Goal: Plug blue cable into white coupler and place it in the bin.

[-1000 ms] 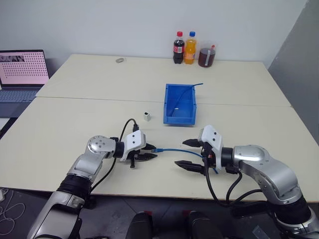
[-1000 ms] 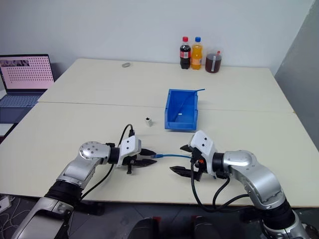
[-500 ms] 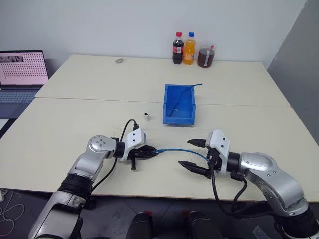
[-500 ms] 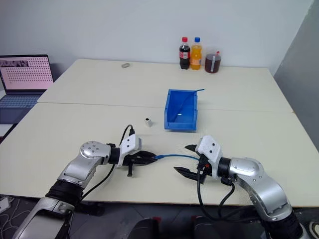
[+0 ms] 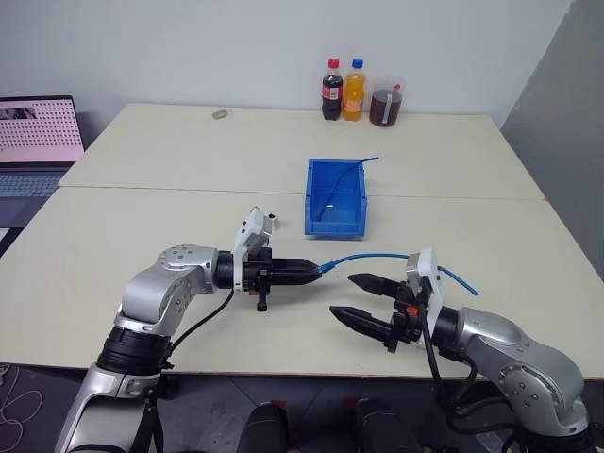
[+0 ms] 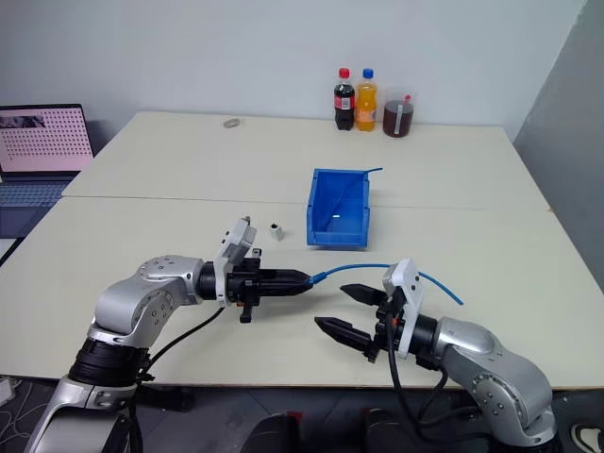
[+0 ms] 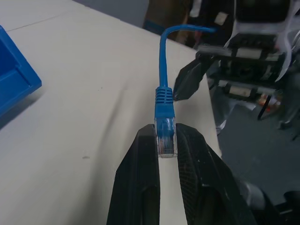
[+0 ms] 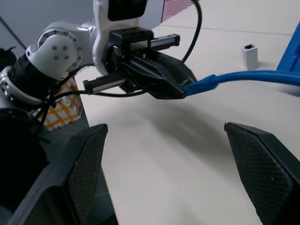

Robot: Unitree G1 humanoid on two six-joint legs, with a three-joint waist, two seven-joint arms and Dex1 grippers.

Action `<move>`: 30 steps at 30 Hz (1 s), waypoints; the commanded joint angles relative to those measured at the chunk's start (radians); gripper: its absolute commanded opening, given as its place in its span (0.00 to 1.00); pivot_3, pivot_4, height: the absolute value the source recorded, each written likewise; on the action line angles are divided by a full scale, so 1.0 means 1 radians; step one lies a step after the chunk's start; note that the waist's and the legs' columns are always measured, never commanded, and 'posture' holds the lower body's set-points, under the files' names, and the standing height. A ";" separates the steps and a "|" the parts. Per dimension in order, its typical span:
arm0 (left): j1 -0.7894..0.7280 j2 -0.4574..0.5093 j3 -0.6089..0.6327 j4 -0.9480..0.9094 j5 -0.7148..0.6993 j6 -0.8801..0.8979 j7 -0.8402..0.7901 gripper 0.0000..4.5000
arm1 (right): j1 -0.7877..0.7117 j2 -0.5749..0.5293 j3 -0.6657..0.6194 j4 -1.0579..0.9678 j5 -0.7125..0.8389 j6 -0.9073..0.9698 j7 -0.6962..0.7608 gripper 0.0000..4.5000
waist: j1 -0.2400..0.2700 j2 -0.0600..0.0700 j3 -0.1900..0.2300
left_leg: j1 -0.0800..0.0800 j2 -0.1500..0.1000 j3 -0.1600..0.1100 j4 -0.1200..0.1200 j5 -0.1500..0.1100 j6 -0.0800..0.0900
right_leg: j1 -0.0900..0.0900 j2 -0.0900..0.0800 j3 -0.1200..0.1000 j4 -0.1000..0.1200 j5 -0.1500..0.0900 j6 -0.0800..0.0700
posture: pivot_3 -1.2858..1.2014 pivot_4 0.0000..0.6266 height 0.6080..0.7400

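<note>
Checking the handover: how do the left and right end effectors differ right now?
The left end effector is shut on the blue cable's clear plug; the right end effector is open and holds nothing. The left points toward the right one; the right points back toward it. Both hover above the table.

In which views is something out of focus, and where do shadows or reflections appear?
Left wrist view: the clear plug of the blue cable and the left gripper are sharp; the background beyond the table edge is soft. Right wrist view: the right gripper's own fingers are sharp and a soft shadow lies under the cable. Left eye view: a small bright reflection inside the bin.
</note>
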 commanded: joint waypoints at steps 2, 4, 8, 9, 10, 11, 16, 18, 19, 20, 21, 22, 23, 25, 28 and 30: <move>-0.030 -0.003 0.043 -0.053 -0.082 0.073 0.018 0.05 | -0.066 0.033 -0.032 0.015 0.064 -0.019 -0.016 0.94 | -0.005 0.000 0.000 | 0.000 0.000 0.000 0.000 0.000 0.000 | 0.000 0.000 0.000 0.000 0.000 0.000 | 0.52 0.24 1.00; -0.032 -0.004 0.049 -0.060 -0.102 0.093 0.028 0.05 | -0.084 0.034 -0.032 0.026 0.075 -0.018 -0.014 0.94 | -0.007 0.000 0.000 | 0.000 0.000 0.000 0.000 0.000 0.000 | 0.000 0.000 0.000 0.000 0.000 0.000 | 0.52 0.24 1.00; -0.034 -0.004 0.055 -0.070 -0.133 0.119 0.042 0.05 | -0.114 0.038 -0.021 0.055 0.084 -0.022 -0.004 0.94 | -0.008 0.000 0.000 | 0.000 0.000 0.000 -0.001 0.000 0.000 | 0.000 0.000 0.000 0.000 0.000 0.000 | 0.52 0.24 1.00; -0.034 -0.004 0.057 -0.071 -0.137 0.124 0.044 0.05 | -0.121 0.041 -0.020 0.060 0.087 -0.023 -0.002 0.94 | -0.008 0.000 0.000 | 0.000 0.000 0.000 -0.001 0.000 0.000 | 0.000 0.000 0.000 0.000 0.000 0.000 | 0.52 0.24 1.00; -0.034 -0.003 0.058 -0.073 -0.140 0.127 0.046 0.05 | -0.129 0.043 -0.018 0.065 0.090 -0.024 0.000 0.94 | -0.008 0.000 0.000 | 0.000 0.000 0.000 -0.001 0.000 0.000 | 0.000 0.000 0.000 0.000 0.000 0.000 | 0.52 0.24 1.00; -0.033 -0.003 0.059 -0.075 -0.143 0.130 0.047 0.05 | -0.136 0.045 -0.016 0.070 0.092 -0.024 0.002 0.94 | -0.009 0.000 0.000 | 0.000 0.000 0.000 -0.001 0.000 0.000 | 0.000 0.000 0.000 0.000 0.000 0.000 | 0.52 0.24 1.00; -0.031 0.006 0.057 -0.084 -0.157 0.142 0.047 0.05 | -0.167 0.050 -0.004 0.098 0.103 -0.029 0.015 0.90 | -0.009 0.000 0.000 | 0.000 0.000 0.000 -0.001 0.000 0.000 | 0.000 0.000 0.000 0.000 0.000 -0.001 | 0.52 0.24 1.00; -0.031 0.008 0.055 -0.086 -0.162 0.144 0.046 0.05 | -0.179 0.052 0.000 0.108 0.106 -0.028 0.021 0.86 | -0.009 0.000 0.000 | 0.000 0.000 0.000 -0.001 0.000 0.000 | 0.000 0.000 0.000 0.000 0.000 -0.001 | 0.52 0.24 1.00; -0.031 0.009 0.055 -0.086 -0.163 0.145 0.046 0.05 | -0.184 0.052 0.001 0.112 0.107 -0.028 0.025 0.86 | -0.009 0.000 0.000 | 0.000 0.000 0.000 -0.001 0.000 0.000 | 0.000 0.000 0.000 0.000 0.000 -0.001 | 0.52 0.24 1.00; -0.031 0.009 0.055 -0.087 -0.163 0.146 0.045 0.05 | -0.187 0.052 0.003 0.115 0.108 -0.027 0.027 0.86 | -0.009 0.000 0.000 | 0.000 0.000 0.000 -0.001 0.000 0.000 | 0.000 0.000 0.000 0.000 0.000 -0.001 | 0.52 0.24 1.00; -0.031 0.009 0.055 -0.088 -0.164 0.149 0.044 0.05 | -0.192 0.053 0.005 0.118 0.111 -0.026 0.031 0.86 | -0.009 0.000 0.000 | 0.000 0.000 0.000 -0.001 0.000 0.000 | 0.000 0.000 0.000 0.000 0.000 -0.001 | 0.52 0.24 1.00; -0.032 0.010 0.054 -0.090 -0.165 0.151 0.041 0.05 | -0.197 0.055 0.006 0.121 0.114 -0.024 0.033 0.85 | -0.009 0.000 0.000 | 0.000 0.000 0.000 -0.001 0.000 0.000 | 0.000 0.000 0.000 0.000 0.000 -0.001 | 0.52 0.24 1.00; -0.032 0.011 0.053 -0.092 -0.166 0.153 0.038 0.05 | -0.201 0.056 0.008 0.124 0.119 -0.022 0.036 0.79 | -0.010 0.000 0.000 | 0.000 0.000 0.000 -0.001 0.000 0.000 | 0.000 0.000 0.000 0.000 0.000 -0.001 | 0.52 0.24 1.00; -0.033 0.012 0.053 -0.093 -0.168 0.155 0.034 0.05 | -0.211 0.056 0.011 0.130 0.128 -0.018 0.044 0.69 | -0.010 0.000 0.000 | 0.000 0.000 0.000 -0.001 0.000 0.000 | 0.000 0.000 0.000 0.000 0.000 -0.001 | 0.52 0.24 1.00; -0.033 0.014 0.050 -0.096 -0.169 0.158 0.030 0.05 | -0.224 0.052 0.011 0.137 0.145 -0.011 0.054 0.51 | -0.010 0.000 0.000 | 0.000 0.000 0.000 -0.001 0.000 0.000 | 0.000 0.000 0.000 0.000 0.000 -0.001 | 0.52 0.24 1.00; -0.034 0.015 0.048 -0.095 -0.168 0.158 0.027 0.05 | -0.231 0.042 0.012 0.140 0.159 -0.002 0.066 0.40 | -0.010 0.000 0.000 | 0.000 0.000 0.000 -0.001 0.000 0.000 | 0.000 0.000 0.000 -0.001 0.000 -0.001 | 0.52 0.24 1.00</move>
